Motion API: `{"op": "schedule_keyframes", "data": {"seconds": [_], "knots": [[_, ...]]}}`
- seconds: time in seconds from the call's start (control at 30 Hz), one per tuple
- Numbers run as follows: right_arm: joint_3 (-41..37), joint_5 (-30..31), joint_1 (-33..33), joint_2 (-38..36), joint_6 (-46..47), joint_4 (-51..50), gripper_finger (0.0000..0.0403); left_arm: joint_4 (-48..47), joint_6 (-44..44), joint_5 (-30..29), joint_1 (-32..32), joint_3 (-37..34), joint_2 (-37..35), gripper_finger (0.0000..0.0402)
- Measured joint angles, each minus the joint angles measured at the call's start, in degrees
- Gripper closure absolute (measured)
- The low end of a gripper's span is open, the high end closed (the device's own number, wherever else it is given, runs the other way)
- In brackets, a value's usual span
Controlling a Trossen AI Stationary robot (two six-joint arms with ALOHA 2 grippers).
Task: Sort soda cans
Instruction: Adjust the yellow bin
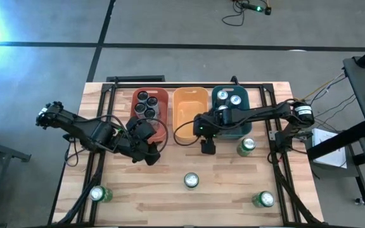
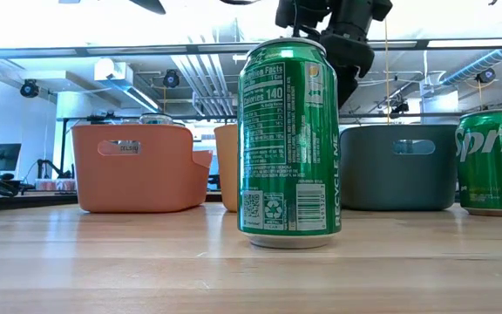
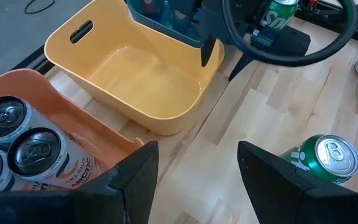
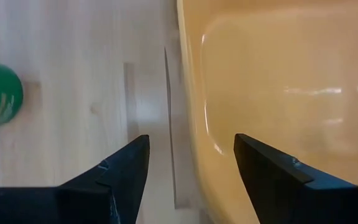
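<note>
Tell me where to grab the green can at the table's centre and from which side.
Grip the green can around its round side wall, coming straight down from above: it stands upright, silver top up, with bare table all around and no neighbour close.

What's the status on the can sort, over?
Both end effectors open, empty: left by the red tub, right before the yellow tub. Four green cans loose on the table. Nothing blocking.
</note>
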Motion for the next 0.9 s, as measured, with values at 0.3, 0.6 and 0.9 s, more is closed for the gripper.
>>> {"op": "schedule_keyframes", "data": {"seconds": [0.3,0.6,0.9], "knots": [[-0.2,0.3,0.0,1.4,0.6,10.7,0.0173,0.5,-0.4,0.0,0.0,0.0,0.0,0.0198],[-0.2,0.3,0.0,4.5,2.4,16.2,0.0226,0.8,-1.5,0.0,0.0,0.0,0.0,0.0198],[-0.2,0.9,-0.2,4.5,0.2,17.0,0.03,0.9,-1.9,0.0,0.0,0.0,0.0,0.0198]]}}
